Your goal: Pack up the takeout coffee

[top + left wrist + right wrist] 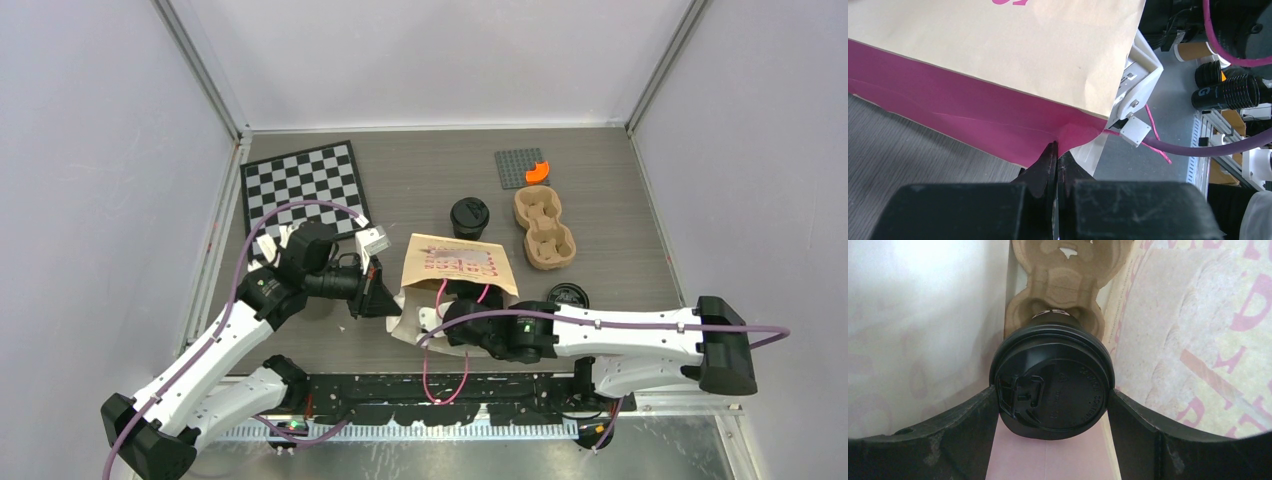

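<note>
Two grippers are in play, and the right gripper [1053, 392] is the busy one: deep inside the paper bag [998, 45], jaws spread wide with their inner faces against the rim of a black lid, so it looks clamped on the coffee cup [1058, 360]. That cup sits lid-up towards the wrist camera, right at the near well of a cardboard carrier [1058, 275] at the bottom of the bag. How far down it is seated, I cannot tell. The left gripper [1057, 150] has its fingers pressed tight together, pinching the pink edge of the bag's mouth and holding it open. Out on the table [620, 200] the second cup [469, 216] stands lidded beyond the bag, with another carrier [543, 228] to its right and a loose lid [567, 296] nearer the arms. My read: this is the placing step for cup one, about halfway through the job. To do it well, press the cup straight along its own axis until the well grips the sleeve. Then open just enough to clear the lid. Back out on the same line so neither finger drags the lid or snags the bag wall, while the left-hand pinch stays firm so the mouth doesn't fold in on the arm.
</note>
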